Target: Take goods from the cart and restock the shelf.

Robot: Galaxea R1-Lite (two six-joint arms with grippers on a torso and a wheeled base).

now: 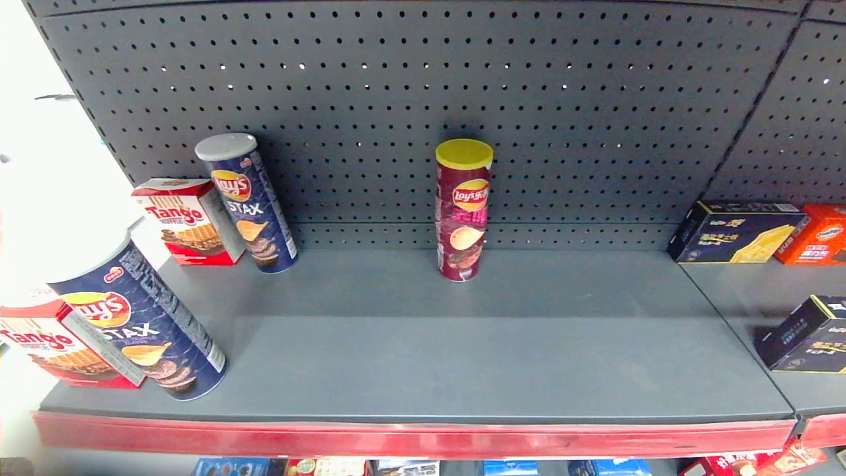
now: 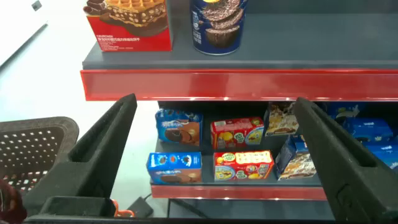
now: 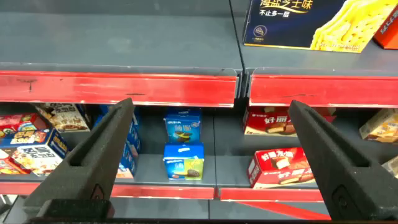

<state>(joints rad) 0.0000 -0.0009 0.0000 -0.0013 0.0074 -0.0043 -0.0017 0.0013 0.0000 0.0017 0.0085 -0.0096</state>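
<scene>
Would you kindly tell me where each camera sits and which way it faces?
Head view: high, looking forward and down on the shelf with the purple can.
Left wrist view: low, facing the shelf's red edge and the snack boxes below; the open left gripper frames it, a basket beside.
Right wrist view: low, facing the red edge; the open right gripper frames it.
Shared: the left wrist view's blue can and red box stand front left in the head view.

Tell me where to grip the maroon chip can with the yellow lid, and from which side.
Grip the maroon chip can around its mid-body, coming from the front. It stands upright and alone on the shelf, pegboard close behind, so likely only front and sides are free.
</scene>
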